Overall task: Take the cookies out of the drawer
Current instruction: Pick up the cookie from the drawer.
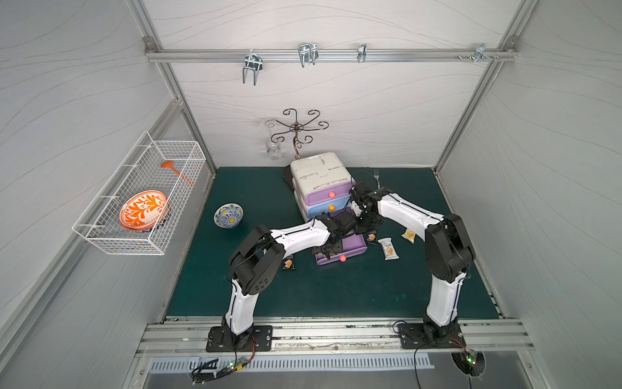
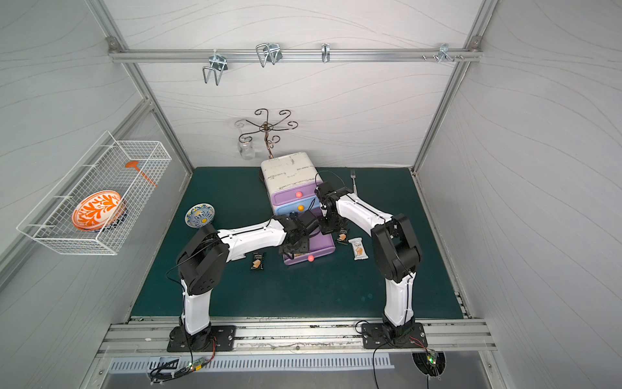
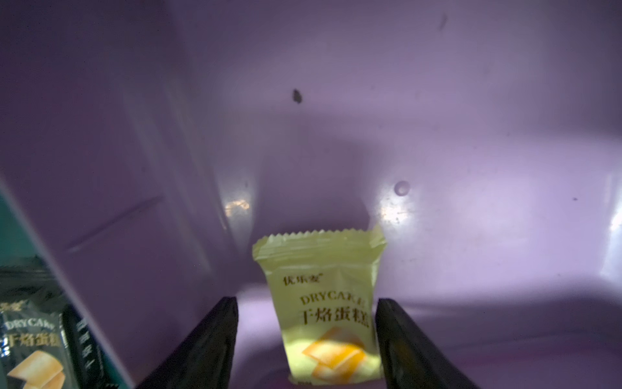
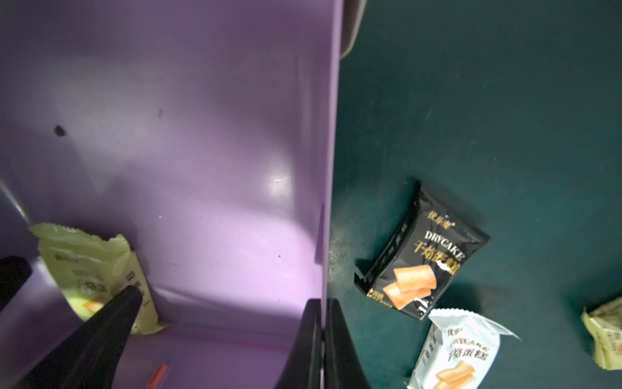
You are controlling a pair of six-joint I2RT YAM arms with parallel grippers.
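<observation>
A pale yellow packet (image 3: 323,303) lies on the floor of the purple drawer (image 3: 471,151), the left gripper (image 3: 306,300) spread open astride it, not clamped. The right gripper (image 4: 322,304) is clenched on the drawer's side wall. Light, crinkly, likely slippery film — best pinched gently across the puffed middle, since the biscuit inside may crumble.

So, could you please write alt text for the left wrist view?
A yellow cookie packet lies in the purple drawer, between the tips of the open left pincer. A black packet lies outside on the green mat.
</observation>
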